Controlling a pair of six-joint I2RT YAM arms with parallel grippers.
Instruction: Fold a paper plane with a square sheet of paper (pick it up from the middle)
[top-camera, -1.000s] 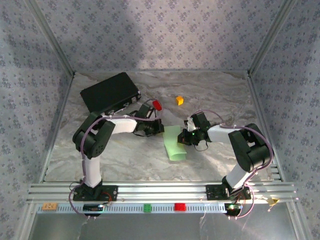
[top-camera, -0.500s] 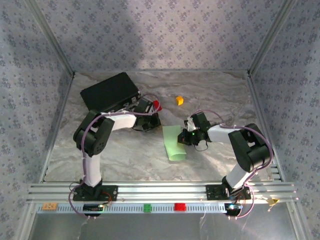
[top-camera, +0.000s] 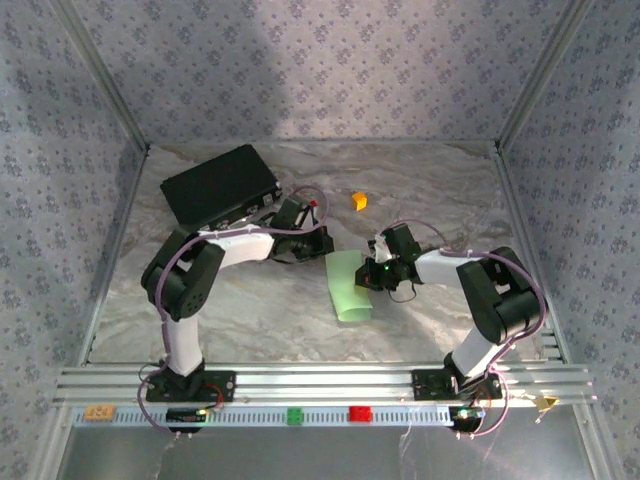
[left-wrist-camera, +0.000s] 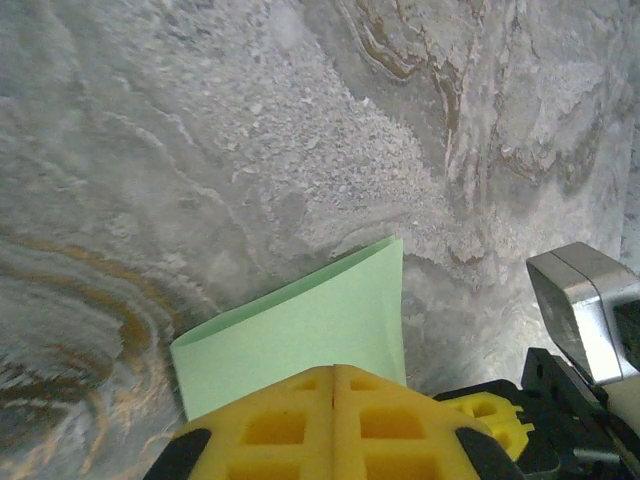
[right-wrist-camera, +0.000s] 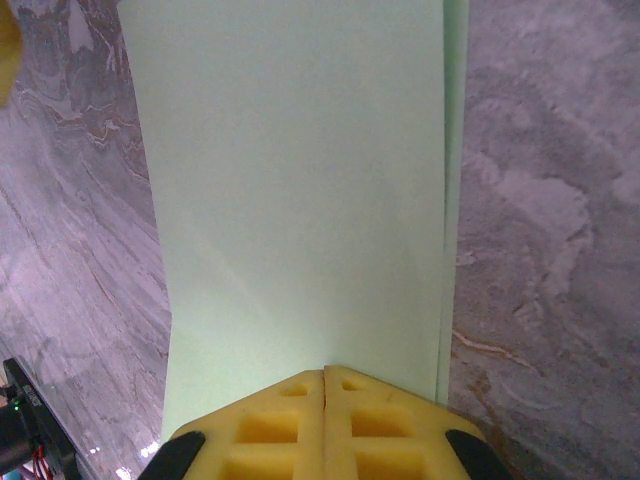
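1. The black case (top-camera: 220, 185) lies at 10 o'clock on the table (top-camera: 250, 320). Its lid is down, so you cannot tell what is in it.
2. The sheet (top-camera: 348, 287) lies bent over in an open loop near the middle of the table. It is folded into a long strip that runs from 12 to 6 o'clock, slightly tilted.
3. Your left gripper (top-camera: 316, 244) sits at the sheet's 11 o'clock corner. In the left wrist view its yellow fingers (left-wrist-camera: 280, 425) meet along one seam with no gap. The sheet (left-wrist-camera: 300, 335) spreads out from them toward 12 o'clock.
4. You cannot tell whether the left fingers pinch the sheet's edge or only rest over it.
5. Your right gripper (top-camera: 372, 275) is at the sheet's 2 o'clock edge. In the right wrist view its fingers (right-wrist-camera: 270, 430) are also pressed together, and the sheet (right-wrist-camera: 300, 180) runs straight out to 12 o'clock. Whether paper is caught between them cannot be told.
6. A small orange block (top-camera: 358, 200) lies at the sheet's 12 o'clock, well apart from it.
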